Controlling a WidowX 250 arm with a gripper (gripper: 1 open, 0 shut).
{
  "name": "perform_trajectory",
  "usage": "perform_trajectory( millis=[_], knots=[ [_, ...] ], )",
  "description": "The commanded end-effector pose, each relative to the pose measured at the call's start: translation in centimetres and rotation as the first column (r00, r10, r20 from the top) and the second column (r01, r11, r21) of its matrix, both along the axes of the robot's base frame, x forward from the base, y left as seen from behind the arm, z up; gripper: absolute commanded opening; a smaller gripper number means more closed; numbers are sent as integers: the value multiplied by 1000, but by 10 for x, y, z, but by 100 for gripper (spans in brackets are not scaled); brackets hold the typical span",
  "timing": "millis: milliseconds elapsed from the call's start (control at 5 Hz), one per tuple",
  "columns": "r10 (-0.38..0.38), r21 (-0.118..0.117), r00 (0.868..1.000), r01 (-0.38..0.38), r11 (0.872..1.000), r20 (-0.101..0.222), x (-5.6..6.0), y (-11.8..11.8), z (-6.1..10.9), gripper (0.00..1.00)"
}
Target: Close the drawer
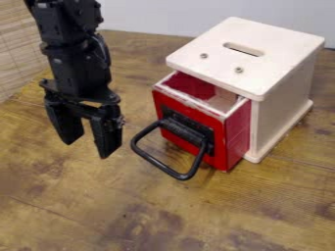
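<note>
The red drawer [197, 120] sticks partly out of the cream-white cabinet [268, 74], its inside showing at the top. Its black loop handle [171, 149] hangs from the front and reaches down toward the table. My black gripper [84, 139] hangs to the left of the handle, pointing down, a small gap away from it. Its two fingers stand apart with nothing between them.
The cabinet has a slot and two small screw heads in its top. The wooden table [157, 211] stretches in front and to the left. A woven blind-like surface [16, 49] lies at the far left edge.
</note>
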State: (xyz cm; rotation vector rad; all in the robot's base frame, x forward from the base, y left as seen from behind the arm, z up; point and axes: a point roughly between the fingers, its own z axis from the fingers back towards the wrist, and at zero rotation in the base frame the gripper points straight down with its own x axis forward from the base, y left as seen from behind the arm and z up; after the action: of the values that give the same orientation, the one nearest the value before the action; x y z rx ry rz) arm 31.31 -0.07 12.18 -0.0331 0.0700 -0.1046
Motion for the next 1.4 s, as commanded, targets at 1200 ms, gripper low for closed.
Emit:
perform_trajectory(
  millis=[1200],
  knots=[
    [13,16,999,-14,1000,52,2,7,13,100]
  ],
)
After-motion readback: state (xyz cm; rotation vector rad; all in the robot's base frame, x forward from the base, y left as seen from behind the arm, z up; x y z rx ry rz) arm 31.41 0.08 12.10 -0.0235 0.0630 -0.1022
